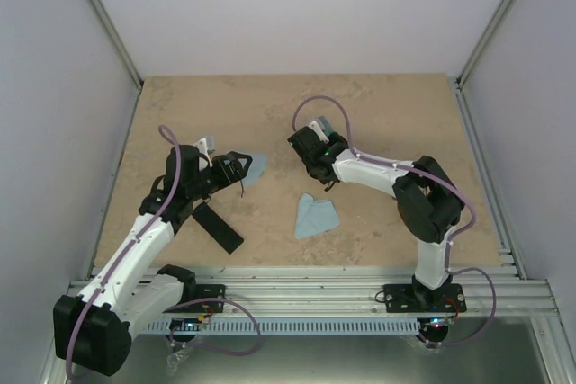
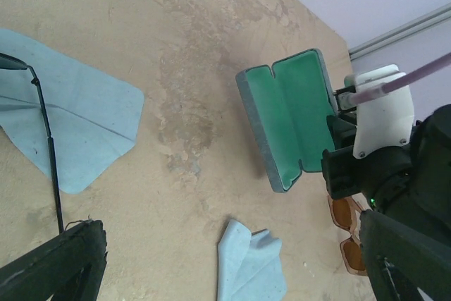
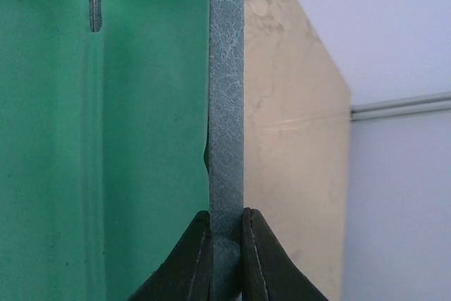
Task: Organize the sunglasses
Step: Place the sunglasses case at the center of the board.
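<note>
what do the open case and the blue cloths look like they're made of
Case: grey-blue shell with a fine leathery grain, clearest along its edge in the right wrist view, likely faux leather over a stiff form. Its green lining is matte and looks felt-like. Cloths: thin, soft, matte light-blue fabric that shows fold creases, probably microfibre.

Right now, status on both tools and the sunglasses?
Left tool open, empty, beside black sunglasses on cloth. Right tool shut on edge of open grey-blue case. Brown sunglasses on table, partly under right arm; neither pair cased.
</note>
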Controlling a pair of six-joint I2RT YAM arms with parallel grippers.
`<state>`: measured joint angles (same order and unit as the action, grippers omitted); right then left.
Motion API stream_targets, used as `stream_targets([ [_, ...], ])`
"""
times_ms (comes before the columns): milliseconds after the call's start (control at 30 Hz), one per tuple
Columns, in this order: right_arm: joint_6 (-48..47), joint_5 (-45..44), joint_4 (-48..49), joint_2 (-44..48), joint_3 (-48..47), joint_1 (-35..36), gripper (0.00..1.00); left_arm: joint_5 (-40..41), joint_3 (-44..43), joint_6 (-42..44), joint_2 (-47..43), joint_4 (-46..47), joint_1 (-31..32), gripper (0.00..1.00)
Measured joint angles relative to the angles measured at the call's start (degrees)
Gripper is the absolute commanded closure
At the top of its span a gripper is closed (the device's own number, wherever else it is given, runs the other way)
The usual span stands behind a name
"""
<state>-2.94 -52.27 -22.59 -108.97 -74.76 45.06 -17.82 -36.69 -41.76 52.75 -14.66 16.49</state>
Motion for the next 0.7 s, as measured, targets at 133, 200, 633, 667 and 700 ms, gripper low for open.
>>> stream_targets([
  [133, -3.1, -5.2, -0.2, -2.3, -0.8, -0.1, 0.97, 0.0, 0.0, 0.0, 0.0, 0.0, 0.0, 0.01],
  [200, -4.1, -7.2, -0.1, -3.5, -1.5, -0.1, 0.97, 0.0, 0.0, 0.0, 0.0, 0.0, 0.0, 0.01],
  [633, -4.9, -8.7, -0.2, -5.1, -1.7, -0.1, 0.93, 0.0, 0.2, 0.0, 0.0, 0.0, 0.0, 0.01],
  [667, -4.9, -8.3, -0.2, -5.1, -1.7, -0.1, 0.93, 0.0, 0.2, 0.0, 0.0, 0.0, 0.0, 0.01],
  [700, -4.8, -7.8, -0.2, -5.1, -1.7, -0.2, 0.93, 0.0, 0.2, 0.0, 0.0, 0.0, 0.0, 0.01],
])
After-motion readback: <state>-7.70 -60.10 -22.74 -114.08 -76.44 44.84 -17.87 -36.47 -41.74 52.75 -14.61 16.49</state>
